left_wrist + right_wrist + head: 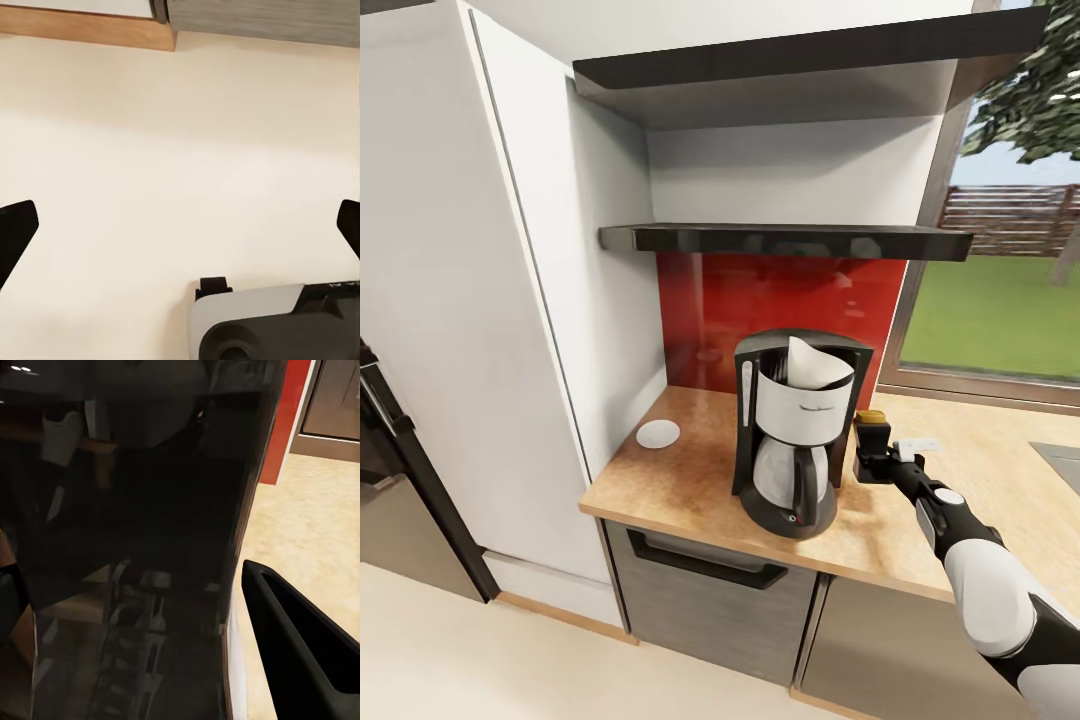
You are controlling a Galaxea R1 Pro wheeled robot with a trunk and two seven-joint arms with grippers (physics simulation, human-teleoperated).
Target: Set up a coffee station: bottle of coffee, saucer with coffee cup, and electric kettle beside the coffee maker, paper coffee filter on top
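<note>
The right arm point(1000, 590) enters from the lower right of the head view and reaches up-left across the counter point(690, 480). Its gripper point(872, 452) sits just right of the coffee maker point(798, 430), closed around a dark bottle point(870, 428) with a tan cap, which stands upright on or just above the counter. In the right wrist view the bottle's glossy dark side point(135, 540) takes up most of the frame, one finger point(300, 645) beside it.

The coffee maker stands upright at centre frame, its front facing the camera, a white paper filter point(815, 365) poking from its top. A small white saucer point(658, 434) lies to its left, well apart, near the tall cabinet point(450, 300).

In the left wrist view, fingertips point(15, 232) spread wide above pale floor point(180, 150).
</note>
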